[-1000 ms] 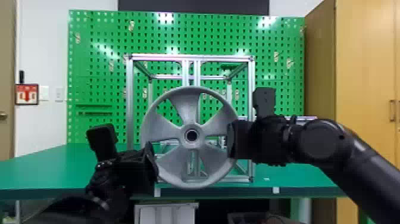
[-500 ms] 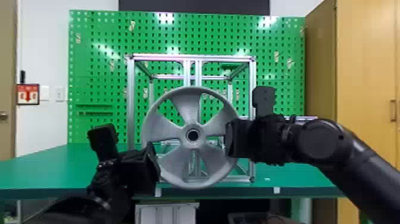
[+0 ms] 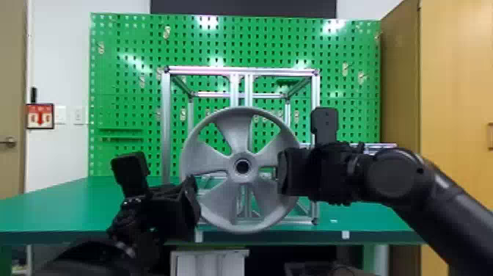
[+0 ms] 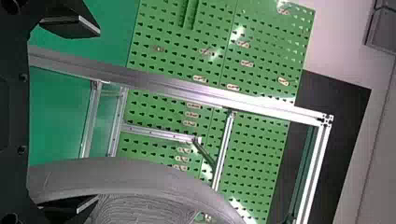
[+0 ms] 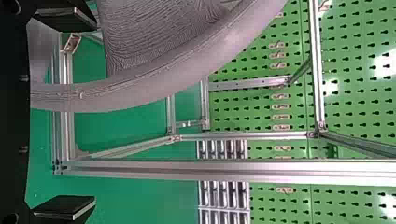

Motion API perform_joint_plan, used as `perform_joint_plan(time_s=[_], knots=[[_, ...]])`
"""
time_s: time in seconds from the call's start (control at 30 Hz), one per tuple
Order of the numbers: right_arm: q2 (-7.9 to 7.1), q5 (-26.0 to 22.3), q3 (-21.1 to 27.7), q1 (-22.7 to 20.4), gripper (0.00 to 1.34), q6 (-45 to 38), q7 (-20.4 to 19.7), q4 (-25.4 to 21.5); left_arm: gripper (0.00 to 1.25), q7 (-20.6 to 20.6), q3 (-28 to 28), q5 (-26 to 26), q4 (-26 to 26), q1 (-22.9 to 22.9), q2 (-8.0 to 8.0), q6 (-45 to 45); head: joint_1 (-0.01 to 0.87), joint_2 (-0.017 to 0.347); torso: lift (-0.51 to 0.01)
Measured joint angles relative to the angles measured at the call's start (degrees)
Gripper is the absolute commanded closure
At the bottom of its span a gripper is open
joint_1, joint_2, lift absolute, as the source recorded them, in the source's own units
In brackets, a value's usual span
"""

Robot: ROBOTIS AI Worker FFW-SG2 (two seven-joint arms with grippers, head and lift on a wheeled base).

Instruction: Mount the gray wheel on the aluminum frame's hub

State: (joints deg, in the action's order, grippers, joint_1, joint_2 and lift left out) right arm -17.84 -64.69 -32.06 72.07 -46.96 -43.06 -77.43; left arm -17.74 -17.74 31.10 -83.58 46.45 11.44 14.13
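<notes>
L gripper (image 3: 194, 200) & R gripper (image 3: 283, 171), fingers parted, straddle gray wheel's (image 3: 229, 137) opp. rims. Alum. frame (image 3: 166, 128) beyond grippers, pegboard (image 3: 124, 91) farther. Wheel upright, axis fore-aft.

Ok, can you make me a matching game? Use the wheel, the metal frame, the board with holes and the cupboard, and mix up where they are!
Things:
1. Wheel
2. Metal frame
3. Board with holes
4. Cupboard

Places:
A. Standing on the green table
B. Between the robot's left hand and right hand
C. At the far right of the head view
D. Upright at the back, behind the metal frame

Right pairs: 1-B, 2-A, 3-D, 4-C
</notes>
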Motion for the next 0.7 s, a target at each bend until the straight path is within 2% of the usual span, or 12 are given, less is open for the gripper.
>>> perform_joint_plan(time_s=[0.27, 0.7], knots=[[-0.01, 0.06, 0.28, -0.09, 0.01, -0.02, 0.0, -0.02, 0.07, 4.43, 1.7, -0.38, 0.0, 0.21, -0.01, 2.22, -0.005, 0.006, -0.499], [-0.4, -0.16, 1.47, -1.14, 0.01, -0.03, 0.12, -1.52, 0.07, 8.41, 2.67, 1.6, -0.07, -0.36, -0.01, 3.17, -0.005, 0.006, -0.499]])
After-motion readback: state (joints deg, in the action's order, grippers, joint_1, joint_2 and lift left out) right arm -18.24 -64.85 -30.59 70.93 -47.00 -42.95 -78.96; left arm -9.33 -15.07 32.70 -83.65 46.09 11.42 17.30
